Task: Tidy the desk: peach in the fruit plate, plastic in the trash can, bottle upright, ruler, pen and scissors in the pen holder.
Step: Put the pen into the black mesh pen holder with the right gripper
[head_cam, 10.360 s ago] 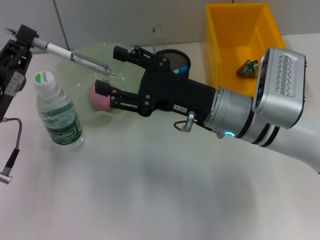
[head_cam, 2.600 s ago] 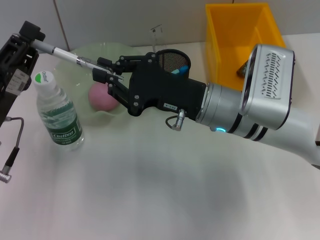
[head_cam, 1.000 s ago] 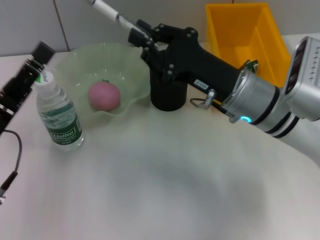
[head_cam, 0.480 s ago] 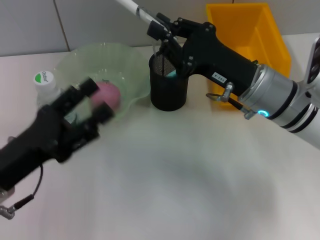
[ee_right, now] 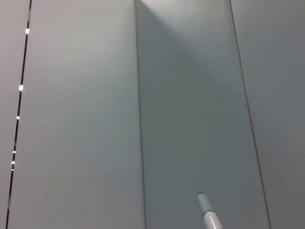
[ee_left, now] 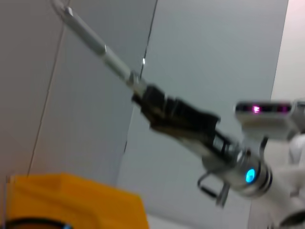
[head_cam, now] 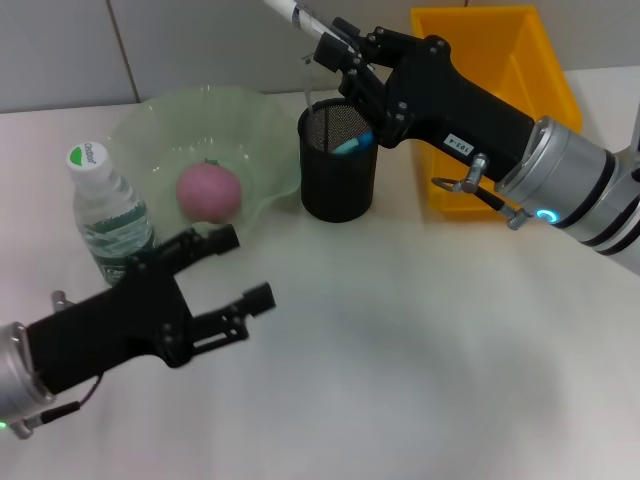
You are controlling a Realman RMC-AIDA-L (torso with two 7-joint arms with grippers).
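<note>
Two arms are swapping roles around the pen holder (head_cam: 339, 160): the right end effector (head_cam: 335, 48) is now gripping the pen (head_cam: 296, 14) above the holder's rim, tilted with its white barrel pointing up and away, while the left end effector (head_cam: 232, 270), emptied and spread wide, is hanging over the surface in front of the holder, having handed the pen over. Only dropping it in seems left.

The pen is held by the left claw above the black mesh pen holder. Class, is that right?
Not quite. The head view shows the right claw gripping the pen above the pen holder; the left claw is well above the table, open and empty.
</note>
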